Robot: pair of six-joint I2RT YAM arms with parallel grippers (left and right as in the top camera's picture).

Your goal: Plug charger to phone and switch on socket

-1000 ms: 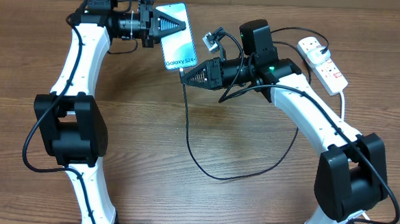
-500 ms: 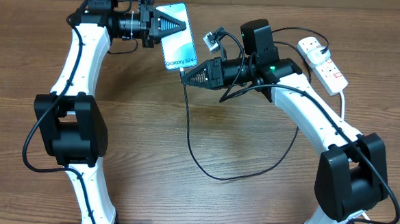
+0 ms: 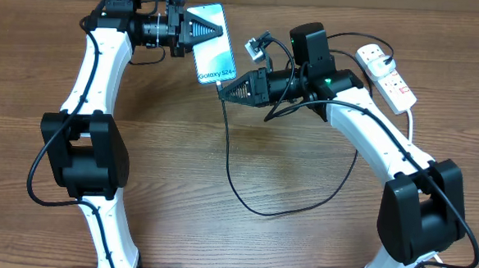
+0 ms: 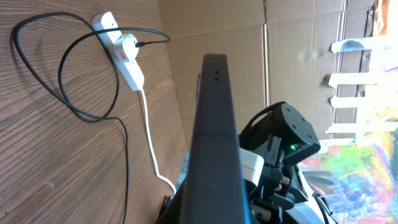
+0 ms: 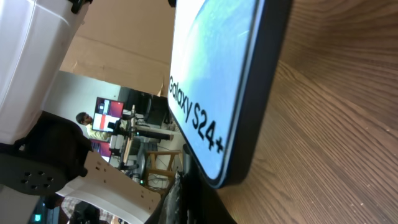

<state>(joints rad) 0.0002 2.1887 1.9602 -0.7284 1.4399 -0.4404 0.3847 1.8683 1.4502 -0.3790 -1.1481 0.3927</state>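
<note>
The phone (image 3: 215, 62), its light-blue screen reading "Galaxy S24+", is at the far middle of the table. My left gripper (image 3: 216, 31) is shut on its far end. In the left wrist view the phone (image 4: 214, 124) shows as a dark edge running up from the jaws (image 4: 211, 214). My right gripper (image 3: 223, 89) is shut on the charger's connector at the phone's near end. The black charger cable (image 3: 226, 162) loops down and back up to the white socket (image 3: 393, 80) at the far right, where its plug (image 3: 373, 52) sits. The right wrist view shows the phone's corner (image 5: 211, 81) just above the jaws (image 5: 202, 202).
The socket's thick white cord (image 3: 411, 126) runs down the right side past my right arm. The socket (image 4: 124, 50), the cable loop (image 4: 68, 93) and the white cord (image 4: 152, 149) also show in the left wrist view. Cardboard walls stand behind the table.
My right gripper has shifted very slightly to the right. The phone and left arm have not moved.
</note>
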